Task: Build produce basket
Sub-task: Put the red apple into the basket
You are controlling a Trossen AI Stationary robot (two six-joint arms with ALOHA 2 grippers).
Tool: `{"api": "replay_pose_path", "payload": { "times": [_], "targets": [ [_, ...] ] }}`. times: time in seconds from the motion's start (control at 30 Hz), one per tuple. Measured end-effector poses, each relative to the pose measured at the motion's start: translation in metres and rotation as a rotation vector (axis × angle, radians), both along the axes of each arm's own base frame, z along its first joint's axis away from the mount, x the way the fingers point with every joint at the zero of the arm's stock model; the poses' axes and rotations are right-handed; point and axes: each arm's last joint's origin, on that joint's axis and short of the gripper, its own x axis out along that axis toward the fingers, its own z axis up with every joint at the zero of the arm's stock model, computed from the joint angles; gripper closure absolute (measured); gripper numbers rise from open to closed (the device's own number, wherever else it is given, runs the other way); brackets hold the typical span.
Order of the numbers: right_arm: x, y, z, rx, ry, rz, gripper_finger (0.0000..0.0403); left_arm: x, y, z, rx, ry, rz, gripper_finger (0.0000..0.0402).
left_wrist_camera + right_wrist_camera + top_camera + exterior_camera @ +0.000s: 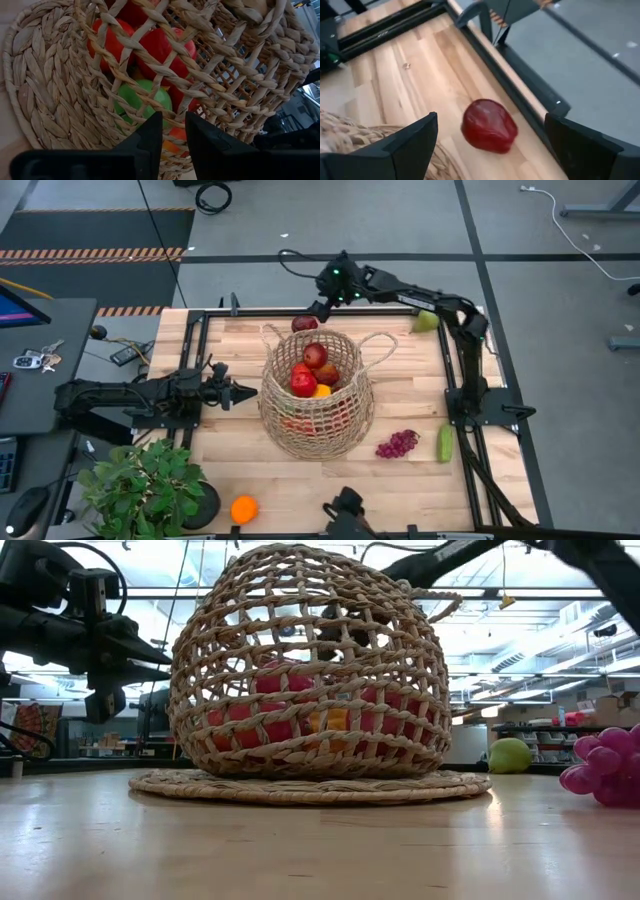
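The right gripper (490,145) has its fingers (410,142) spread wide and holds nothing; between them, on the bench (420,75), lies a dark red pepper (489,125), close to the far edge rail and just beside the basket (318,395). The pepper looks like smooth, glossy moulded plastic: light, rigid, and likely slippery, with a lobed body that could roll or squirt out if pinched off-centre. The surest hold seems to be across its broad middle, fingers closing level on opposite flanks.

The left gripper (172,137) has its fingers nearly together with nothing between them, pointing at the basket's wall from the left side, apart from the weave.

The basket stands mid-bench on a woven mat (310,785), and holds red apples (304,383), something yellow and a green fruit (142,100). Its open weave looks light and springy, so a knock could shift it.

Still out on the bench are grapes (397,444), a cucumber (444,443), a pear (427,322) and an orange (244,508). The grapes look soft and bumpy, best taken around the cluster's bulk.
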Motion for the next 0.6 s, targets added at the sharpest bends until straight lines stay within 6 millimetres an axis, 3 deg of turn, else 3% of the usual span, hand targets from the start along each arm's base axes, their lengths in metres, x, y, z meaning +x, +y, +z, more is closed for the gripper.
{"api": "replay_pose_path", "payload": {
  "times": [0.33, 0.6],
  "targets": [
    [0.057, -0.028, -0.016, 0.015, 0.043, 0.143, 0.0027, 0.0, 0.0, 0.0, 0.0, 0.001, 0.0, 0.031],
    [0.078, -0.038, -0.062, 0.107, 0.124, 0.208, 0.0005, 0.0, 0.0, 0.0, 0.0, 0.001, 0.0, 0.031]
  ]
}}
